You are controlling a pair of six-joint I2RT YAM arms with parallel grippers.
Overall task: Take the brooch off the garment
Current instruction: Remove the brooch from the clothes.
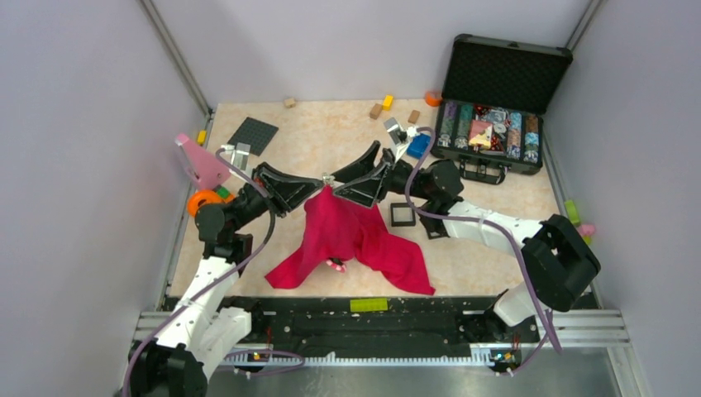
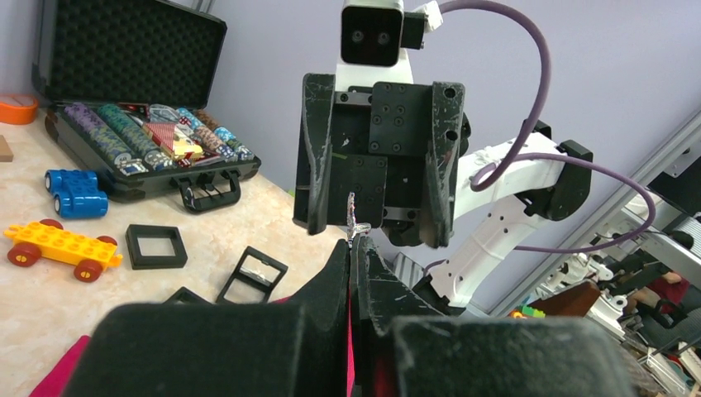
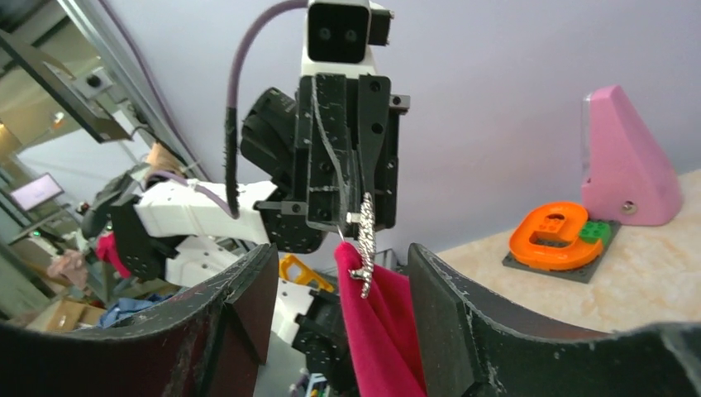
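Observation:
The red garment (image 1: 355,236) hangs from a raised peak, its lower part spread on the table. My left gripper (image 1: 322,182) is shut on that peak; red cloth (image 2: 351,356) shows between its fingers. A silvery elongated metal pin (image 3: 364,236), the brooch, dangles at the pinch point and also shows in the left wrist view (image 2: 353,217). My right gripper (image 3: 340,256) is open, its fingers either side of the peak and pin, not touching them. A small pink-and-white thing with a dark spot peeks out at the garment's lower fold.
An open black case of poker chips (image 1: 494,124) stands at the back right. A black frame (image 1: 402,214) lies beside the right arm. A pink wedge (image 1: 201,162) and the orange ring toy (image 1: 203,201) sit at the left. A black baseplate (image 1: 252,135) and small blocks lie behind.

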